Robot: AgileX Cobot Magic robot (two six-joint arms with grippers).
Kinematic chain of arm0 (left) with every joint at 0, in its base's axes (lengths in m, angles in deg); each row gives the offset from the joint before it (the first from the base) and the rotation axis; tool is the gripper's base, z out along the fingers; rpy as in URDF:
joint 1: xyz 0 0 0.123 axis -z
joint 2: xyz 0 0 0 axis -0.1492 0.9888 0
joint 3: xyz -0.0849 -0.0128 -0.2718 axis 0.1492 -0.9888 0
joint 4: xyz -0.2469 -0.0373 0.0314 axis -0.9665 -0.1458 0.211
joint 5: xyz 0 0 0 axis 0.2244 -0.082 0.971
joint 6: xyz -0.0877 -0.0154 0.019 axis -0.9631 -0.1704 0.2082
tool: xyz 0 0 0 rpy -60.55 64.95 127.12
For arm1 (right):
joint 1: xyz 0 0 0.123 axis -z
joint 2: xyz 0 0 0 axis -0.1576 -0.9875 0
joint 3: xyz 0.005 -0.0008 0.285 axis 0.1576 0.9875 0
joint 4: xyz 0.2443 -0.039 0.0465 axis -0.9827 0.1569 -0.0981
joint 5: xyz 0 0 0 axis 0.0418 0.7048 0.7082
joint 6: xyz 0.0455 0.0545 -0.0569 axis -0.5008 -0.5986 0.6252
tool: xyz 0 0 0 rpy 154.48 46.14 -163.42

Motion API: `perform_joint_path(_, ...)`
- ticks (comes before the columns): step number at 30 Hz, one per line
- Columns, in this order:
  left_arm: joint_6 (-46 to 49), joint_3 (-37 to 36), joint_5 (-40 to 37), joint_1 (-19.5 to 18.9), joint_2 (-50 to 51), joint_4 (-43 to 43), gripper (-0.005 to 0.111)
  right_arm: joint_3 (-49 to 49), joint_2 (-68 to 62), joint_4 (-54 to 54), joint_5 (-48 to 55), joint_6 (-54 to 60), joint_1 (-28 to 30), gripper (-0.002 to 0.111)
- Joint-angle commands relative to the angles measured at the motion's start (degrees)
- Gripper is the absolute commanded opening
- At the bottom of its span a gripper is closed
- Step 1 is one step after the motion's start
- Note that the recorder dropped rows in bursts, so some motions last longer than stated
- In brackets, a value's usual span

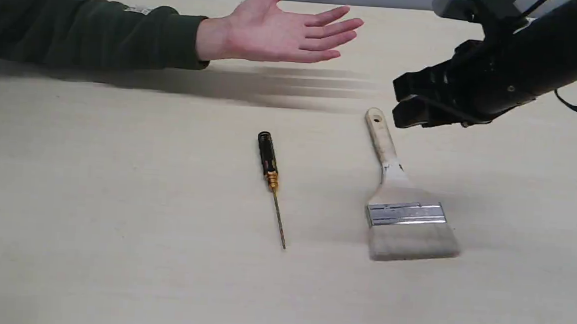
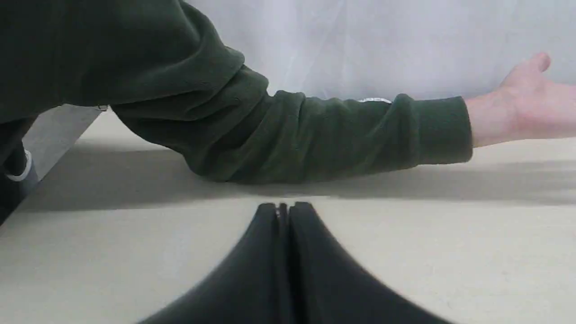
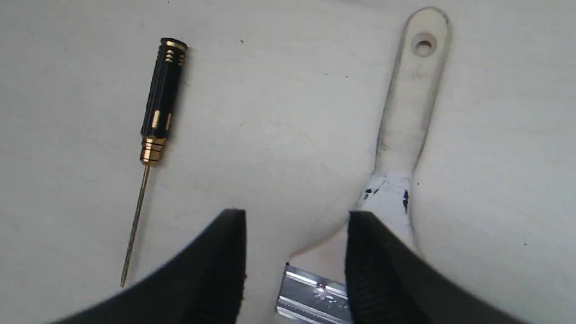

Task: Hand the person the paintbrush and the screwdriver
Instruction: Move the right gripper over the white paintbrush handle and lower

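Exterior view: the paintbrush (image 1: 400,199) lies flat on the bench (image 1: 114,231), its holed handle end towards the person's hand (image 1: 281,31). That hand waits palm-up, beyond that end and well apart from the brush. The screwdriver (image 1: 271,171) lies left of the paintbrush, apart from it and roughly parallel, neither tool yet handed over. The right gripper (image 1: 399,104) hangs above the paintbrush near its handle end, touching nothing. Its dark jaws blur together here, so their gap is hard to read, and the left arm is out of frame.

Left wrist view: the left gripper (image 2: 283,209) has its jaws pressed together with nothing between them. The paintbrush and screwdriver do not show. Only the green sleeve (image 2: 292,130) and part of the hand do, its fingers cut off at the frame edge.

Right wrist view: the right gripper's jaws stand well apart and empty, framing the paintbrush where the handle widens towards the metal band (image 3: 310,292). The bristles and most of the band are hidden or cut off, and the height above the paintbrush cannot be judged.

Risks, as I judge them: closing on that widening shoulder could let the jaws slide off. Descending too far could jam the fingertips on the bench or shove the flat brush aside. A grip far from the heavy bristle end may let it swing during the handover.
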Motion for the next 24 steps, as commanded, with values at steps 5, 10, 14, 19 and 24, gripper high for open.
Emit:
perform_joint_path(5, -0.1, -0.1, 0.6, 0.4, -0.1, 0.0, 0.0, -3.1, -3.6, 5.9, -0.3, -7.3, -0.1, 0.04)
perform_joint_path(10, -0.1, -0.1, 0.6, 0.4, -0.1, 0.0, 0.0, -4.4, -5.7, 9.0, -0.2, -9.8, -0.2, 0.04)
perform_joint_path(14, -0.1, -0.1, 0.6, 0.4, -0.1, 0.0, 0.0, -4.6, -8.7, 10.0, 0.1, -10.4, -0.2, 0.04)
perform_joint_path(19, -0.1, -0.1, 0.6, 0.4, -0.1, 0.0, 0.0, -4.6, -12.9, 9.7, -0.2, -11.1, -0.2, 0.054)
perform_joint_path(24, -0.1, -0.1, 0.6, 0.4, -0.1, 0.0, 0.0, -4.6, -15.9, 9.7, -0.8, -11.4, -0.2, 0.057)
